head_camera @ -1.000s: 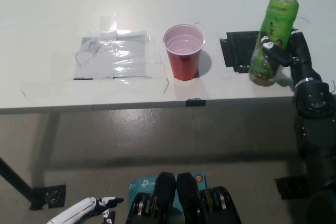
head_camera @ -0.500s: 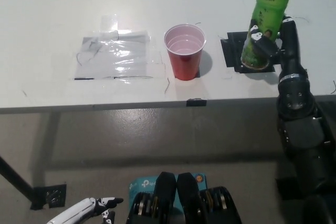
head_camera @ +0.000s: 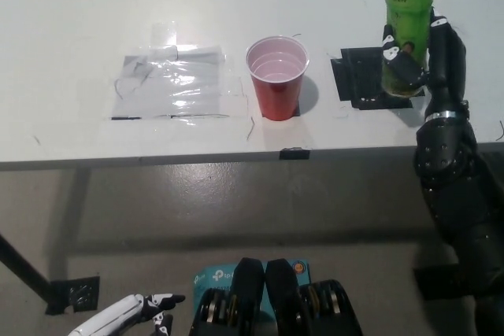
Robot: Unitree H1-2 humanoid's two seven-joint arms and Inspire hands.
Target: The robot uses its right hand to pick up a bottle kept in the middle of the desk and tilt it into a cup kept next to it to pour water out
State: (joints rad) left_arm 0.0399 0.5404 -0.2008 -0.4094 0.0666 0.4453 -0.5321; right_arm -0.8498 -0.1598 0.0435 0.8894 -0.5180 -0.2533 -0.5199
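A green bottle (head_camera: pixel 408 13) with a lime cap stands nearly upright over the black tape square (head_camera: pixel 362 78) on the white desk (head_camera: pixel 236 5). My black right hand (head_camera: pixel 421 57) is shut on the bottle's lower half, its fingers wrapped around the left side. A red cup (head_camera: pixel 276 76) with clear liquid in it stands on the desk to the left of the bottle, a short gap away. My white left hand (head_camera: pixel 134 315) rests low at the bottom left, below the desk edge, holding nothing.
A sheet of clear plastic (head_camera: pixel 173 83) is taped flat to the desk left of the cup. The desk's front edge (head_camera: pixel 236 159) runs across the middle of the picture, with grey floor below it. A black desk leg (head_camera: pixel 24 273) shows at lower left.
My right hand has lifted the bottle a little and brought it from a tilt to nearly upright. Cup and left hand have not moved.
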